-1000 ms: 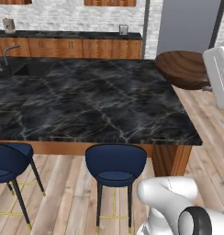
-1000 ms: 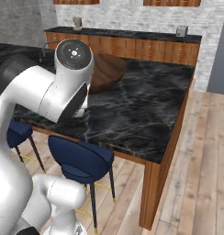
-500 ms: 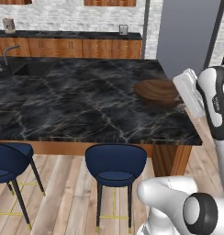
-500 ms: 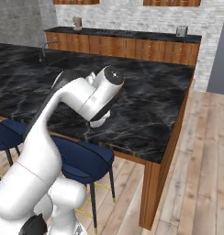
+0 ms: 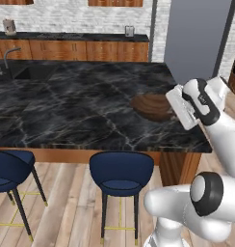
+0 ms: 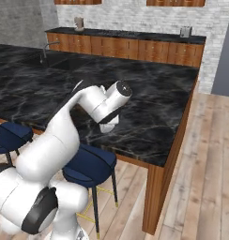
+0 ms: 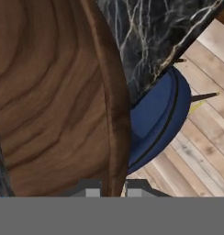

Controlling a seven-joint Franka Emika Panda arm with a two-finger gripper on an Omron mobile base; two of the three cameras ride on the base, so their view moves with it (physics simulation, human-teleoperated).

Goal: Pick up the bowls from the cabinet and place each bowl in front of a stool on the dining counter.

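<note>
**Wooden bowl held over the dining counter's near right corner**

Gripper (image 7: 109, 189) jaws are clamped on the rim of the wooden bowl (image 7: 54, 92); in the hand view the two fingertips sit either side of that rim at the bottom of the picture, with the bowl's grained inside spreading up and to the left. Beyond the rim lies the black marble top of the dining counter (image 7: 150, 36), its edge running diagonally, and past that edge a blue stool (image 7: 157, 119) and pale plank floor.

From the left base view, the bowl (image 5: 150, 106) sits low over the counter (image 5: 66, 106) near its right end, just beside the white hand; whether it touches the marble cannot be told. A blue stool (image 5: 121, 172) stands at the counter's near side roughly below the bowl, and a second stool (image 5: 11, 166) stands further left. The sink and faucet (image 5: 11, 55) are at the counter's far left.
</note>
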